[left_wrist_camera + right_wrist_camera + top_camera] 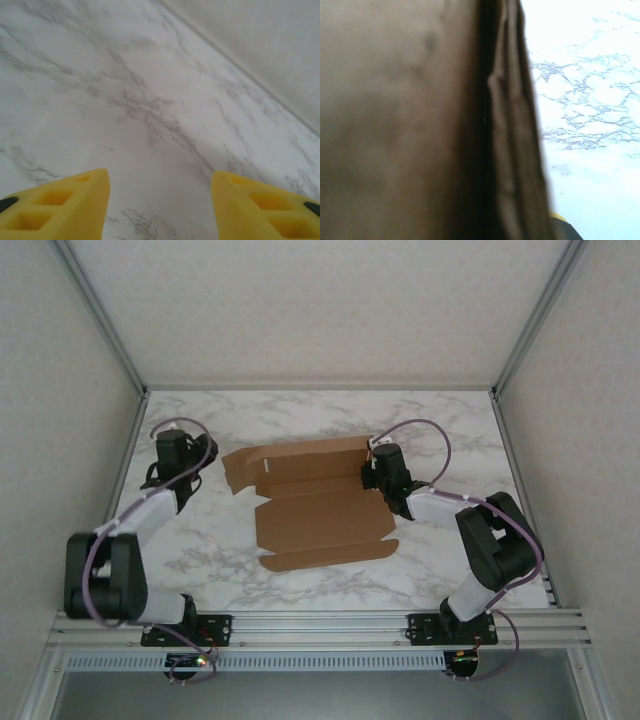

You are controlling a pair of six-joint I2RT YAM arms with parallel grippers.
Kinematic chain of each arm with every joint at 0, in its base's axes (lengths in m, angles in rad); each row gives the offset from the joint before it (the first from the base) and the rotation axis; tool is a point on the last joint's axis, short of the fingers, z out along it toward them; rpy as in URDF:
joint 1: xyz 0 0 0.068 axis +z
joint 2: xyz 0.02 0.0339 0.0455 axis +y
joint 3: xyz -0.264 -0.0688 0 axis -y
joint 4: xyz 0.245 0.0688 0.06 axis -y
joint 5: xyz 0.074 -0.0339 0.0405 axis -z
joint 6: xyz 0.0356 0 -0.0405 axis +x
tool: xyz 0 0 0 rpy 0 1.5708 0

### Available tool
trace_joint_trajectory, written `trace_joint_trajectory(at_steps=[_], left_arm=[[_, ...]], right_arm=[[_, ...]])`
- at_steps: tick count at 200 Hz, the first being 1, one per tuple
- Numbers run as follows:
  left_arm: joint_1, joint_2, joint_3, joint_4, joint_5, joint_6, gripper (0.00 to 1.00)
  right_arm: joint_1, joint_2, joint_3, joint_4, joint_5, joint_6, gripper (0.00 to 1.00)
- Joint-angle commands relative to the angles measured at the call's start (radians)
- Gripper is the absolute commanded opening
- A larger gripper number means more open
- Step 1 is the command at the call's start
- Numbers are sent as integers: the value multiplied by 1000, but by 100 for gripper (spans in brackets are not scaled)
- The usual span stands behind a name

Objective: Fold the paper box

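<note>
Right gripper (378, 468) is at the right side flap of the paper box (315, 515), cardboard hard against its camera; grip state cannot be told, probably working that flap upward. Left gripper (159, 176) fingers spread, moving over bare table (300, 415) near left edge. Box lies mid-table, mostly flat.

The table (300, 415) is a white marble-look slab with grey veins running through it, pale and glossy. Plain off-white panels close it in: one at the back (320, 300), one to the left (50, 440), one to the right (590, 440). Silvery aluminium struts (100, 315) run along the seams where the panels meet. Along the near edge of the table lies a ribbed aluminium rail (320, 625), running the whole width.
</note>
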Motion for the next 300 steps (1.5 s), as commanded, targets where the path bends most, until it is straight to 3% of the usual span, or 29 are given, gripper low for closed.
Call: trace_joint_trajectory(at_steps=[1, 45, 147, 217, 253, 300], left_arm=[[-18, 91, 55, 72, 184, -45, 53], [-103, 84, 12, 116, 242, -16, 53], [-266, -5, -109, 194, 188, -50, 51], [-344, -14, -148, 207, 69, -36, 53], [-406, -60, -151, 112, -73, -14, 54], [-412, -131, -185, -21, -216, -52, 56]], right_arm=[[-1, 8, -3, -93, -29, 13, 0], [0, 27, 4, -88, -29, 24, 0], [5, 41, 6, -77, -15, 40, 0], [12, 51, 5, -74, -4, 54, 0], [10, 53, 5, -86, 26, 59, 0], [7, 50, 9, -95, 64, 70, 0]])
